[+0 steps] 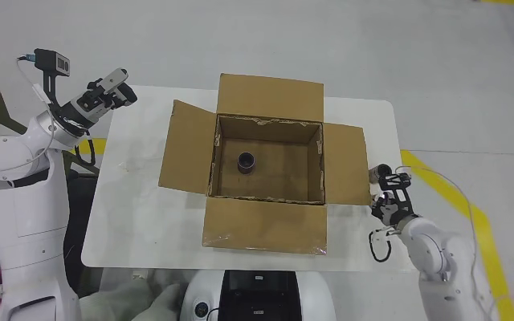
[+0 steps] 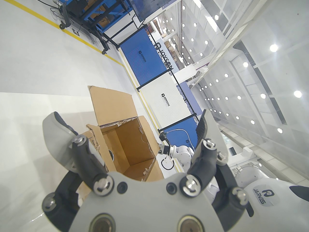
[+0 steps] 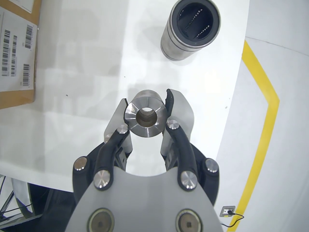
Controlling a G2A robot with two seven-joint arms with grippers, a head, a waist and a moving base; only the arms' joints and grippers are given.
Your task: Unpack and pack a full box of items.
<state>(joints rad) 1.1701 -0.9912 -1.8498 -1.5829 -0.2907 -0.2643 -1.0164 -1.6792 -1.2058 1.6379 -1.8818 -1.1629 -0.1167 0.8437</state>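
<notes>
Unpacking stage, I judge: right gripper (image 3: 146,98) clamped on a steel sleeve (image 3: 144,120) at the right of the top view, just beside the right flap (image 1: 345,164) of the box; whether the sleeve touches the white table (image 1: 136,225) is unclear. Linear bearing (image 3: 190,28) stands upright on the table near it, apart from the sleeve. Cardboard box (image 1: 269,229) sits open at frame centre, with one dark cylindrical part (image 1: 246,164) on its floor toward the left wall. Left gripper (image 2: 130,121) has its fingers spread with nothing between them, at upper left of the top view by the table corner. Next move likely: set sleeve down upright, let go, go for the part in the box. Could equally be a pick for repacking, cannot tell. Room tight: narrow table strip between flap and the table's right edge, bearing close by. Box interior wide open
</notes>
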